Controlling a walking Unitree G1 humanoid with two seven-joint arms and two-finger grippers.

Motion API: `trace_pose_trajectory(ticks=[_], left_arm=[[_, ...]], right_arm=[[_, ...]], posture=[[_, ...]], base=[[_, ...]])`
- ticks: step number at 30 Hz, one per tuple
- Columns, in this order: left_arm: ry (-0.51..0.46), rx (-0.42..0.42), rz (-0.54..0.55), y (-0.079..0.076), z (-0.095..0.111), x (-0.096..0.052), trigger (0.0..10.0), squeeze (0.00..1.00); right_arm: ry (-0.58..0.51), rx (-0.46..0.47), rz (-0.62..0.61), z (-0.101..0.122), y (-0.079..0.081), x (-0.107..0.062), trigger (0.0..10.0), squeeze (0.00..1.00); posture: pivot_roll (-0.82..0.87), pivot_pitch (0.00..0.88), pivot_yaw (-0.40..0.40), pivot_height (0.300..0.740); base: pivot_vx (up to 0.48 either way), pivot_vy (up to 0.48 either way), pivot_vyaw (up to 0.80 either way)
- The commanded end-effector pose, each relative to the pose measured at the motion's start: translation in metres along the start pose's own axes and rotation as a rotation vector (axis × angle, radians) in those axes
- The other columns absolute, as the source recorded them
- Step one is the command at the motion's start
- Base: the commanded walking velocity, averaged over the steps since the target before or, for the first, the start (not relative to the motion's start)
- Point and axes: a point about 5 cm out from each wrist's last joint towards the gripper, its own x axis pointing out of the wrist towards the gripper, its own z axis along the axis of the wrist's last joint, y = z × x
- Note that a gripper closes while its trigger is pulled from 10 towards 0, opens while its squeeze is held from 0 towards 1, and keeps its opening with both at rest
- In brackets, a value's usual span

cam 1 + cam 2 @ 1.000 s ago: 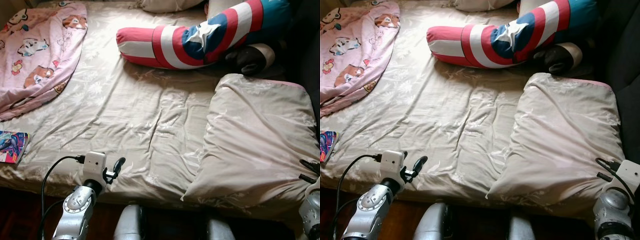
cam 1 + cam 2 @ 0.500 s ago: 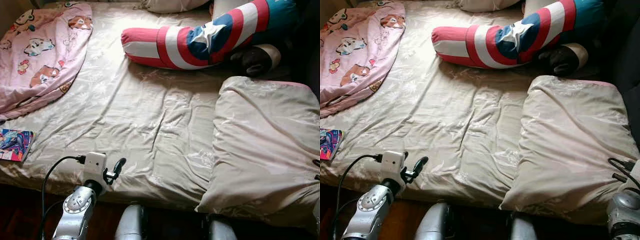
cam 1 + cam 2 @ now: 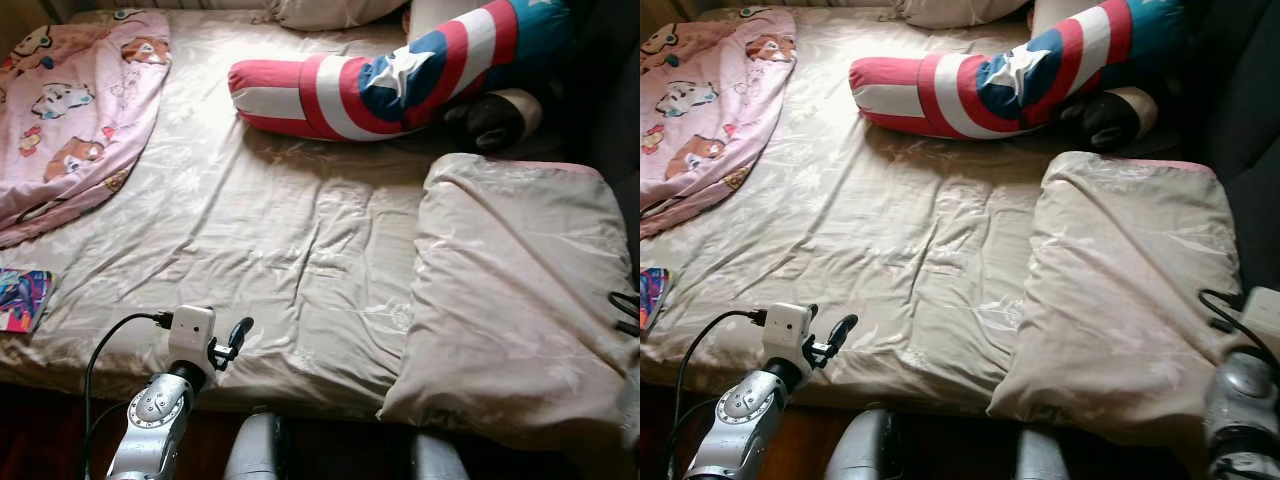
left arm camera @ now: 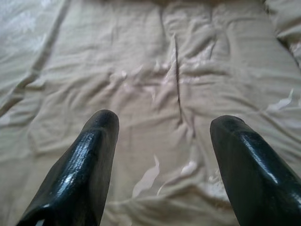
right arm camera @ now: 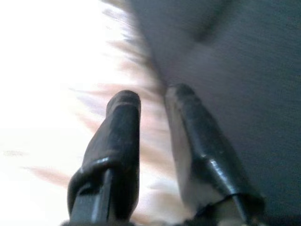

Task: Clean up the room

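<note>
A wide bed with a rumpled beige sheet (image 3: 270,230) lies before me. A big beige pillow (image 3: 510,290) rests on its right side. My right gripper (image 5: 150,96) is at that pillow's right edge, its fingers nearly together with pale cloth between them; its wrist (image 3: 1245,335) shows low on the right. My left gripper (image 3: 238,335) hovers open over the bed's near edge, with only bare sheet between its fingers (image 4: 101,127). A red, white and blue bolster (image 3: 400,75) lies across the head of the bed. A pink cartoon blanket (image 3: 75,110) covers the far left corner.
A colourful book (image 3: 22,298) lies at the bed's left edge. A dark round cushion (image 3: 490,118) sits behind the beige pillow, and a pale pillow (image 3: 330,10) lies at the head. Dark upholstery (image 3: 1250,130) borders the bed on the right. Dark floor runs below the near edge.
The camera swayed slightly left, then back right. My right wrist has risen along the pillow's right edge. The left arm has held still.
</note>
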Motion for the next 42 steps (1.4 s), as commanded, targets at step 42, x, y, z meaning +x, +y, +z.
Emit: trace_pose_trajectory(ticks=[42], left_arm=[[0.452,-0.197,0.227,0.013,-0.101,-0.033,10.0,0.0]], right_arm=[[0.453,0.073,0.396,-0.142,0.086,-0.103,10.0,0.0]], posture=[[0.02,0.031,0.014,0.74]], base=[[0.0,0.0,0.0]])
